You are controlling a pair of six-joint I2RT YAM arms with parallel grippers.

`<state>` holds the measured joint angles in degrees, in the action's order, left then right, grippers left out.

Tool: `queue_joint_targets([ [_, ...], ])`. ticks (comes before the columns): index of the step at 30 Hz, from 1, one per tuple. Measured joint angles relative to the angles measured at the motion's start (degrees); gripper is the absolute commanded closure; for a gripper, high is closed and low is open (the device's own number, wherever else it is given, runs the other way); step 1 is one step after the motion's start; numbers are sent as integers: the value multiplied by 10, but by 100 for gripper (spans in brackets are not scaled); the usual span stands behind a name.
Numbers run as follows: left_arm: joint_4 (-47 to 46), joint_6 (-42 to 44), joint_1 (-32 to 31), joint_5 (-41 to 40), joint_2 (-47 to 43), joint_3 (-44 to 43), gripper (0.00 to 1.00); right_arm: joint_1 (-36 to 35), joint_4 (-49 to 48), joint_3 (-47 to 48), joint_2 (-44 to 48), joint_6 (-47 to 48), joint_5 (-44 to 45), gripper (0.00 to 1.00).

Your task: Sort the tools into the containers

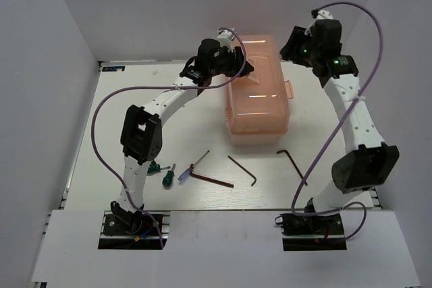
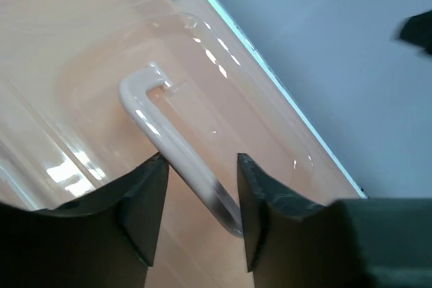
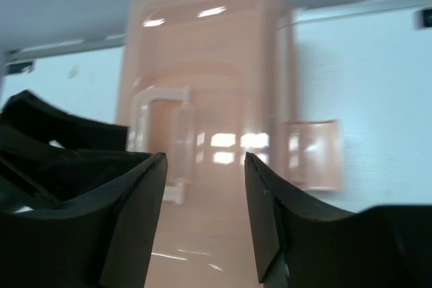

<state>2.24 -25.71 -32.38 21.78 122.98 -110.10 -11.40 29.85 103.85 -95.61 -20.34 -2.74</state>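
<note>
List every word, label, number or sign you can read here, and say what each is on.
None can be read.
Small blue sticker at the far left edge of the table: too small to read.
Dark tag at the table's far edge, right wrist view: blurred.
Toolbox: no print shows.

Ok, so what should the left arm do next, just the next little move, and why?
Probably close the left gripper on the lid handle: its jaws stand open on either side of the white bar, not yet gripping. The toolbox is shut, and the hex keys and screwdrivers lie on the table.
</note>
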Motion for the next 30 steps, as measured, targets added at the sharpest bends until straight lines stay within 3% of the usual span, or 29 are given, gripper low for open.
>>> queue_joint_targets([
  [3, 15, -11, 0, -6, 12, -19, 63, 31, -12, -45, 41, 43, 37, 38],
  [4, 24, -18, 0, -8, 14, -26, 74, 47, -17, -60, 43, 59, 39, 38],
  [10, 47, -67, 1, -7, 34, -60, 92, 136, -11, -127, -38, 126, -32, 37],
  [16, 47, -69, 3, 8, 41, -68, 93, 189, -3, -167, -127, 145, -147, 37],
  [23, 46, -71, 3, 10, 41, -68, 96, 213, -44, -203, -135, 99, -274, 37],
  [25, 46, -74, 3, 10, 42, -68, 100, 215, -55, -209, -137, 85, -301, 40],
  [30, 45, -83, 4, 13, 43, -69, 100, 216, -80, -211, -165, 64, -353, 78],
])
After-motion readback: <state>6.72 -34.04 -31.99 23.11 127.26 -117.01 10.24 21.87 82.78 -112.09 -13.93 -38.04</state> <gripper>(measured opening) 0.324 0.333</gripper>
